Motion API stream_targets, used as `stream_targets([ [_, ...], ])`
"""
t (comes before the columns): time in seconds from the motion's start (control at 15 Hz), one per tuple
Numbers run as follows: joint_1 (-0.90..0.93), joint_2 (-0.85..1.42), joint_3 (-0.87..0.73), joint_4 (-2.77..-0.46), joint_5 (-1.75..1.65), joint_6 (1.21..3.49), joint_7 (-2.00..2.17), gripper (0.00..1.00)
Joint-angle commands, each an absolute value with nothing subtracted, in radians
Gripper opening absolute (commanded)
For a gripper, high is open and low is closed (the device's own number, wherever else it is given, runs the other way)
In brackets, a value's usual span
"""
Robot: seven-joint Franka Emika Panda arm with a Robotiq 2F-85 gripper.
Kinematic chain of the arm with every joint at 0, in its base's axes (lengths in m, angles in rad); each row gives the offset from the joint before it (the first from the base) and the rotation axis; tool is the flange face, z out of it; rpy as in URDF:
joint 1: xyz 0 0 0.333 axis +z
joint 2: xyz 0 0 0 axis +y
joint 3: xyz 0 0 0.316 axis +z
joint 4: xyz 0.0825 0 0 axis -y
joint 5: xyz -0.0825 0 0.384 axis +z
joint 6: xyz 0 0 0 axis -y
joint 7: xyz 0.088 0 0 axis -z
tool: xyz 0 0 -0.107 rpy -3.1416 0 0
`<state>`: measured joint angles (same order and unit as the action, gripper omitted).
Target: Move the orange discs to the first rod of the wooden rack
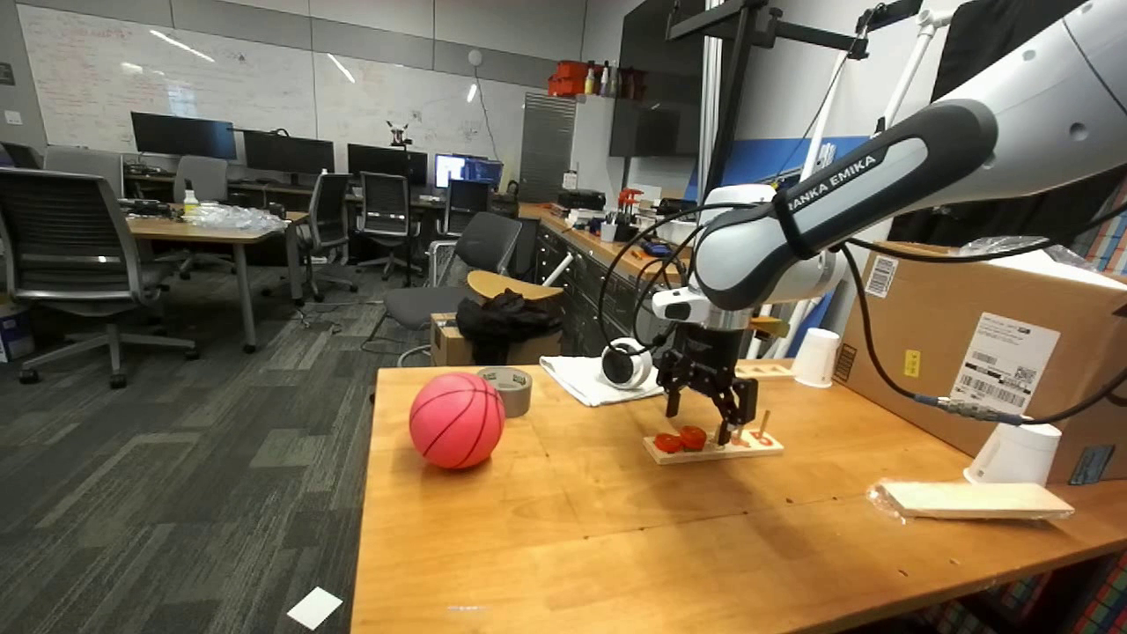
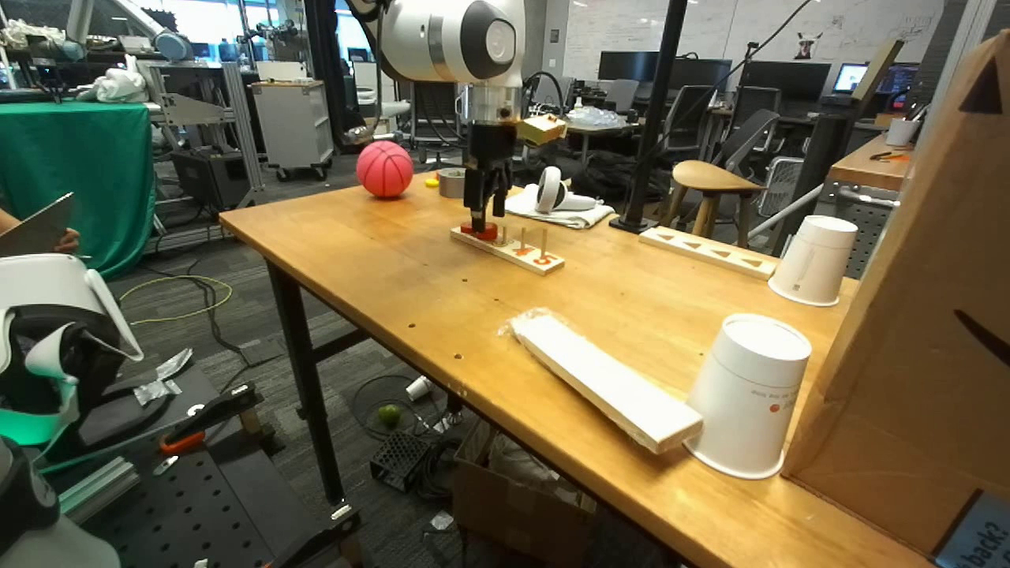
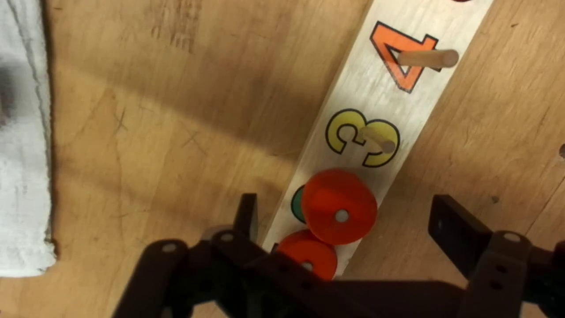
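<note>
Gripper point(image 3: 344, 215) gapes wide, holds nothing | orange discs point(image 3: 329, 190) sit on the first two rods point(image 3: 341, 215), 7 o'clock end of the wooden rack point(image 3: 375, 100), wrist view | likely light, stiff, slick: pinch second rod's disc by its rim at 9 and 3.

The wooden rack point(image 3: 375, 100) is cut off — wrist view, top edge.
</note>
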<state>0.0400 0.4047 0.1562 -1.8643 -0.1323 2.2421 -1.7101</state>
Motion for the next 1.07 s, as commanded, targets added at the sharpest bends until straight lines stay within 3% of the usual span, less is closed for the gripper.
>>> stream_targets([
  [0.0,0.045,0.399,0.160,-1.859,-0.126,2.245,-1.707,1.00],
  [0.27,0.044,0.400,0.160,-1.863,-0.124,2.248,-1.708,1.00],
  [0.33,0.044,0.401,0.161,-1.864,-0.123,2.249,-1.709,0.82],
  [0.87,0.036,0.402,0.161,-1.871,-0.110,2.247,-1.710,0.19],
  [1.0,0.031,0.403,0.161,-1.873,-0.101,2.248,-1.712,0.17],
])
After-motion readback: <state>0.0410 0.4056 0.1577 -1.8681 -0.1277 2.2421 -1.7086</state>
